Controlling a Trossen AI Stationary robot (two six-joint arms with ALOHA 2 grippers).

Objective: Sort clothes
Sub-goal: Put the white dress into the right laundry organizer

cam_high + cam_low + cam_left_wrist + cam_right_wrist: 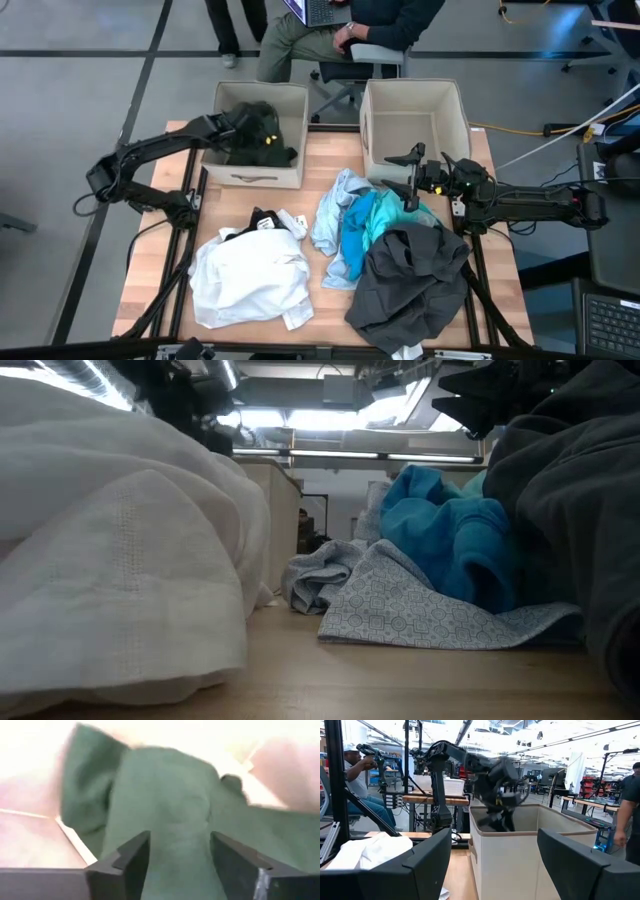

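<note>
My left gripper (248, 122) is open over the left beige bin (255, 178), with the dark green garment (265, 142) in the bin under it. In the left wrist view the green cloth (170, 810) fills the space between and beyond the fingers. My right gripper (408, 175) is open and empty above the table, in front of the right bin (372, 130). On the table lie the white garment (250, 275), a small black one (265, 218), the pale blue one (335, 215), the turquoise one (362, 225) and the dark grey one (410, 280). My left gripper has its open fingers (132, 862) on either side of the dark green garment, coming from above into the bin. I cannot tell whether they touch the cloth.
The right bin stands at the table's far edge beside the left one. The right wrist view shows the left bin's wall (505, 860) and the white garment (370, 852). A person sits just beyond the far edge (340, 30). Bare wood shows at the table's near left.
</note>
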